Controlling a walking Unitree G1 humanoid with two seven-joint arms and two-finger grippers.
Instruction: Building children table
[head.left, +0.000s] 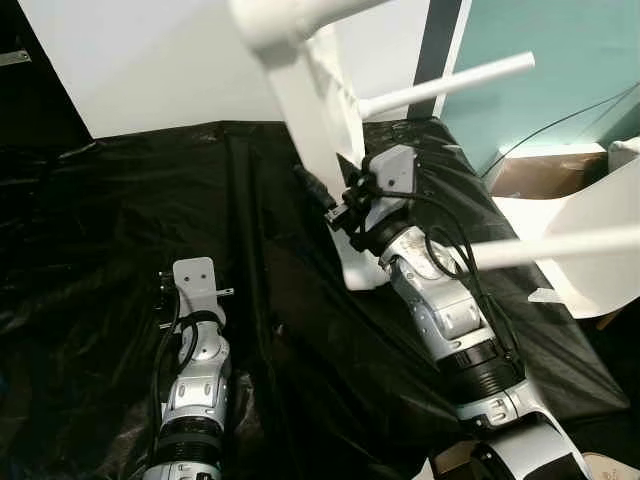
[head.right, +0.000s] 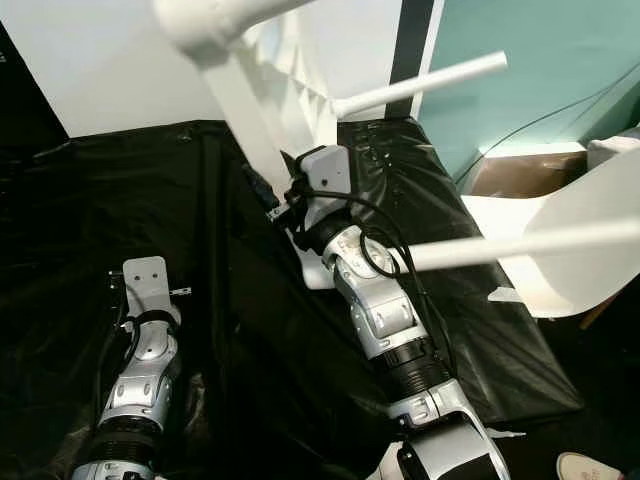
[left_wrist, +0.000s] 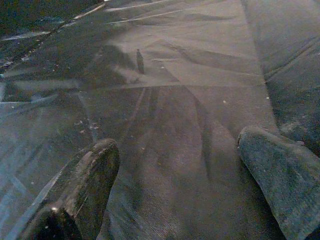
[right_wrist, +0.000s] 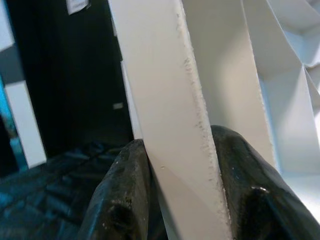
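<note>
Right pincer clamps white table rib's edge | left pincer spread over black sheet

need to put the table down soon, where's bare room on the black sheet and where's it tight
Bare black sheet lies ahead of the left gripper, fingers open, out to the white wall. There is more between the two arms. It is crowded on the right: the right gripper is clamped on the white table, its legs jutting over the sheet's right edge.

A white table over a black sheet, against what looks like a teal wall.
</note>
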